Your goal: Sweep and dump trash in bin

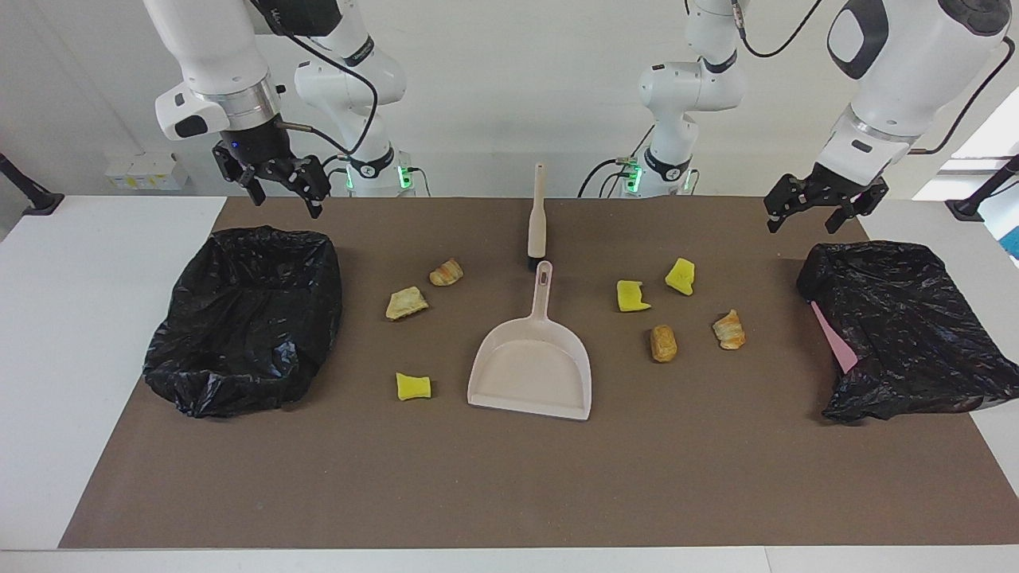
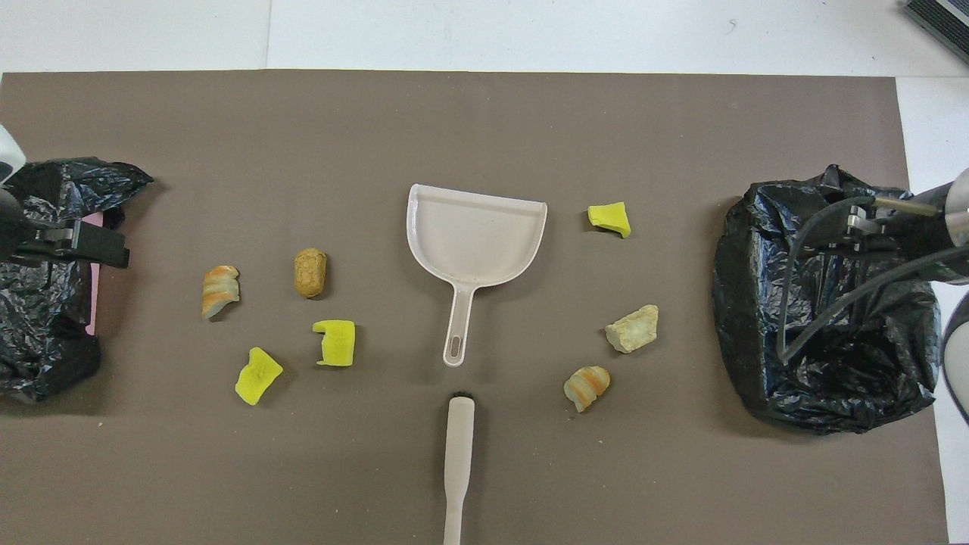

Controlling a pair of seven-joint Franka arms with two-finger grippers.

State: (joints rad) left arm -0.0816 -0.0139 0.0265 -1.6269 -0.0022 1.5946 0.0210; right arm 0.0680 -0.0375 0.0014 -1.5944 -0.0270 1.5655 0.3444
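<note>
Several trash bits lie on the brown mat around a beige dustpan point(image 1: 532, 374) point(image 2: 475, 235). Toward the right arm's end lie two bread lumps point(image 1: 447, 272) point(image 1: 406, 303) and a yellow sponge chunk point(image 1: 413, 386). Toward the left arm's end lie two yellow chunks point(image 1: 633, 295) point(image 1: 681, 275) and two brown lumps point(image 1: 663, 343) point(image 1: 729, 329). A beige brush point(image 1: 537, 219) point(image 2: 458, 454) lies nearer to the robots than the dustpan, in line with its handle. My right gripper point(image 1: 285, 197) hangs open over one bin's near edge. My left gripper point(image 1: 802, 221) hangs open by the other bin's near corner. Both are empty.
A bin lined with a black bag point(image 1: 247, 318) point(image 2: 825, 303) stands at the right arm's end. A second black-bagged bin point(image 1: 899, 326) point(image 2: 38, 303), with pink showing at its side, stands at the left arm's end. White table borders the mat.
</note>
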